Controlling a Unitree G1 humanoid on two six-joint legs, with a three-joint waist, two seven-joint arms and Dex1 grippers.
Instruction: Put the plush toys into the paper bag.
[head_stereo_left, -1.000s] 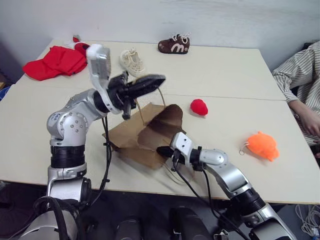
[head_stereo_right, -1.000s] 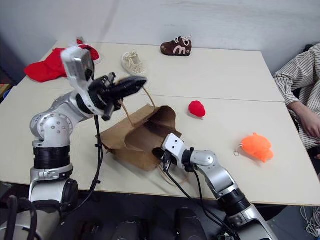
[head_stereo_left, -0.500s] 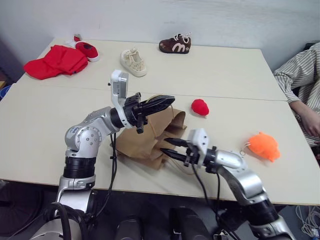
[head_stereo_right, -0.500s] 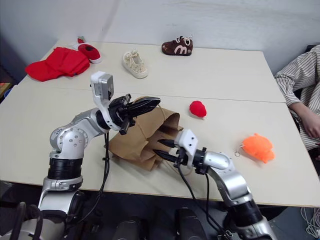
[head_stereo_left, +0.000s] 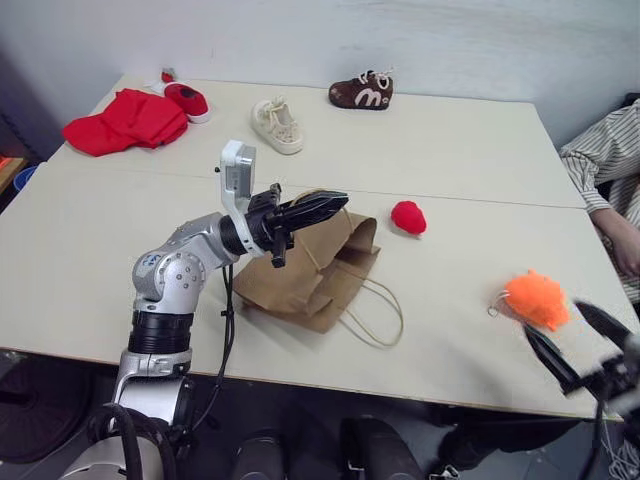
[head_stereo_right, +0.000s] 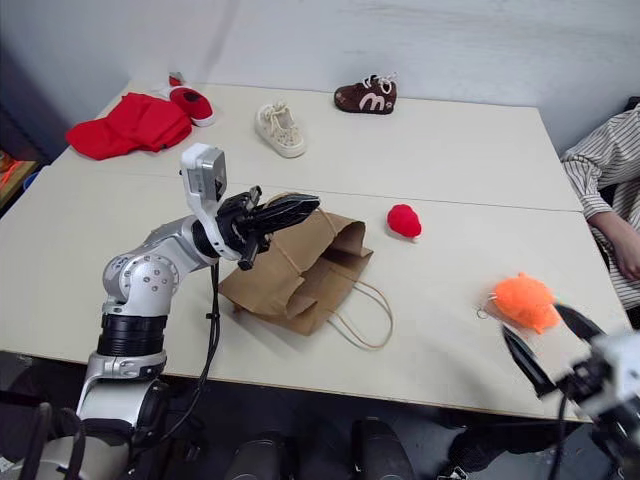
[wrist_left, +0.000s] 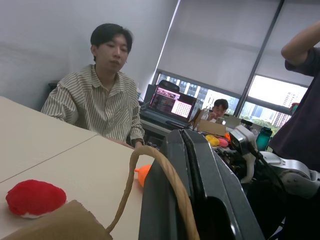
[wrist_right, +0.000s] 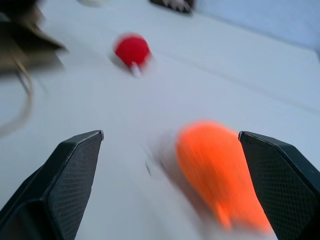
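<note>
The brown paper bag (head_stereo_left: 300, 278) lies on the table with its mouth toward the right. My left gripper (head_stereo_left: 336, 202) is shut on its upper cord handle (wrist_left: 150, 159) and holds that edge raised. The other handle (head_stereo_left: 378, 318) lies in a loop on the table. The round red plush toy (head_stereo_left: 407, 217) sits just right of the bag's mouth. Near the front right edge lies the orange plush toy (head_stereo_left: 537, 299). My right gripper (head_stereo_left: 577, 340) hovers just in front of it, open, with the orange toy (wrist_right: 217, 170) ahead between the fingers.
At the back of the table are a brown shoe (head_stereo_left: 362, 93), a cream shoe (head_stereo_left: 277, 125), a red cloth (head_stereo_left: 125, 118) and a small red shoe (head_stereo_left: 187, 98). A person in a striped shirt (head_stereo_left: 605, 165) sits at the right edge.
My right gripper left the bag's mouth, swung right to the orange toy and opened. The lower handle now lies loose on the table. My left gripper came down with its handle, then held still.
</note>
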